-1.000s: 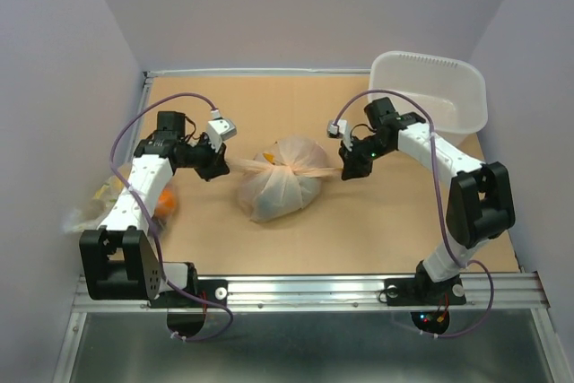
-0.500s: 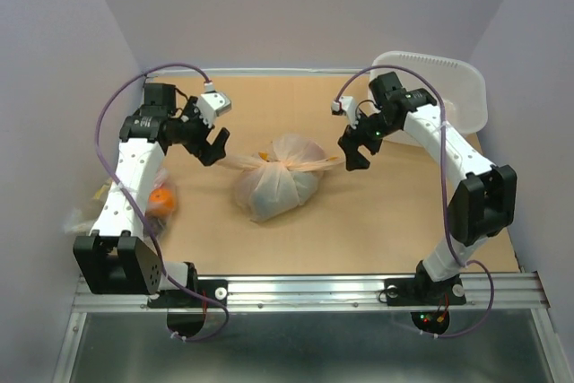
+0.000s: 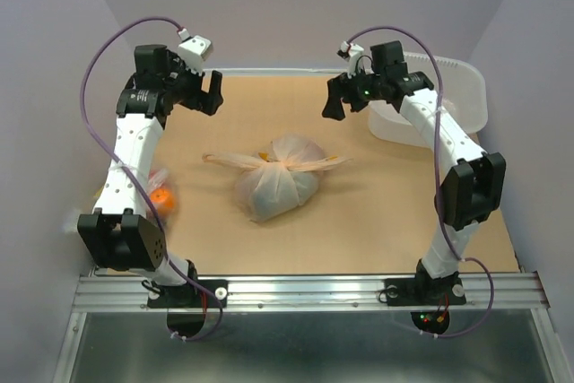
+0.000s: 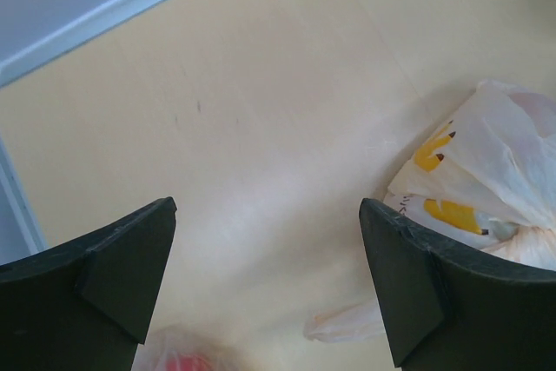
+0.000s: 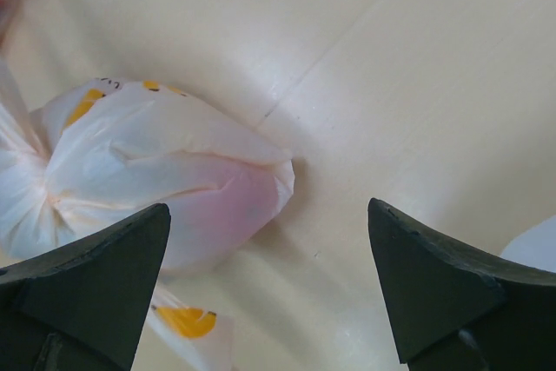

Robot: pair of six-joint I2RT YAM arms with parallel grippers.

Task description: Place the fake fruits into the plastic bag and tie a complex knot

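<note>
Plastic bag [image 3: 276, 187] sits central on the table [image 3: 404, 221], knot [image 3: 269, 161] cinched on top with tails splayed sideways, so left gripper [image 3: 212, 96] and right gripper [image 3: 334, 101] hover high either side, jaws spread wide, holding nothing: tying looks done.

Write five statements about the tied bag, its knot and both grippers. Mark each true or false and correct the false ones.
1. The plastic bag lies on the table between the two arms. True.
2. The left gripper is shut on a tail of the knot. False: it is open, apart from the bag and holding nothing.
3. The right gripper is open and empty. True.
4. The plastic bag sits inside the white tub. False: the tub stands at the far right corner, and the bag lies out on the table.
5. The knot's two tails stick out to opposite sides. True.
</note>
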